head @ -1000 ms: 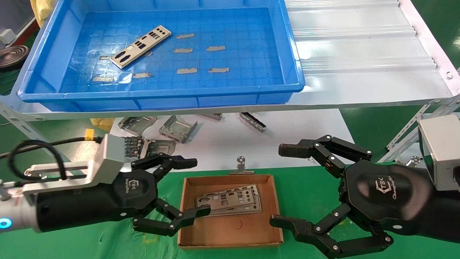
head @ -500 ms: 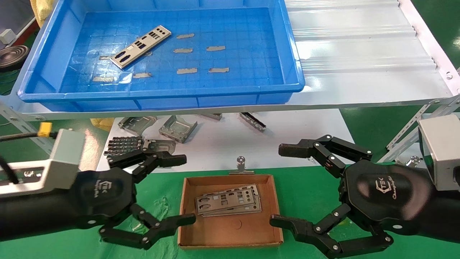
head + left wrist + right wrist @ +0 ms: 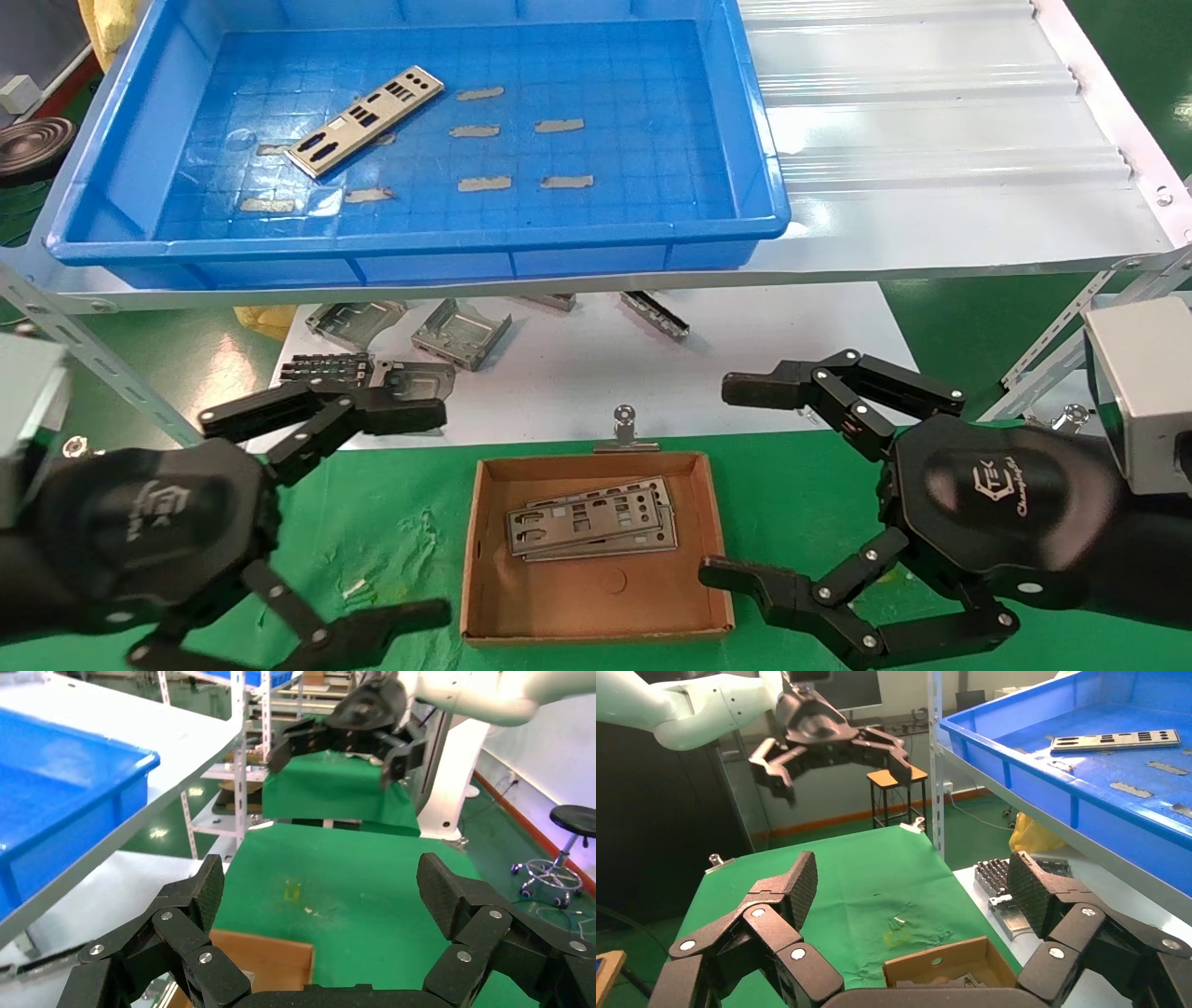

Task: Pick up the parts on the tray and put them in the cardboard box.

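The left gripper (image 3: pixel 372 513) is spread wide and holds nothing; it hangs over the green cloth (image 3: pixel 391 531) at the near left corner of the table, just beside the left wall of the cardboard box (image 3: pixel 596 610). Its lower finger is partly cut off at the near edge. The right gripper (image 3: pixel 736 480) is also wide open and empty, just beside the right wall of the box. Inside the box a few plates (image 3: pixel 591 520) lie flat in a stack; how many, I cannot tell. One more plate (image 3: pixel 365 119) lies slanted in the blue tray (image 3: pixel 419 244) on the far shelf, towards its left side, well apart from both grippers.
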Tool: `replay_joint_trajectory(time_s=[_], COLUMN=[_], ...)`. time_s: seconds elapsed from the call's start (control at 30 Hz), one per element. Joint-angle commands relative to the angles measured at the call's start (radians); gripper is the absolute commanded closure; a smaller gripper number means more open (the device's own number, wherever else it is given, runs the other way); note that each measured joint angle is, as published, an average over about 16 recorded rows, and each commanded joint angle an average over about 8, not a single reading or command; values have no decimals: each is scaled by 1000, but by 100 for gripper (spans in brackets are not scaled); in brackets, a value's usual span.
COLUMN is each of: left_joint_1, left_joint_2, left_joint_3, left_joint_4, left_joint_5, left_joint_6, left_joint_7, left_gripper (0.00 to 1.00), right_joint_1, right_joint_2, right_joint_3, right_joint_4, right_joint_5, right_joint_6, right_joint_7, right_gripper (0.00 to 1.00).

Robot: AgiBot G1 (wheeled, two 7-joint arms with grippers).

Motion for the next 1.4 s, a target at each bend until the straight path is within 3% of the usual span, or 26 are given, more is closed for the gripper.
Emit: replay_joint_trajectory(time_s=[0.03,1.4], left_joint_1=[3,2], left_joint_2=[-10,-8], left_joint_3=[-9,-7], left_joint_4=[-6,-4], left_joint_5=[-15,-11], left_joint_6=[12,8], left_joint_7=[2,2], left_gripper=[0,0], right_joint_1=[0,0], right_joint_2=[0,0], right_joint_3=[0,0], right_joint_4=[0,0], right_joint_5=[0,0], right_joint_6=[0,0], right_joint_7=[0,0], right_gripper=[0,0])
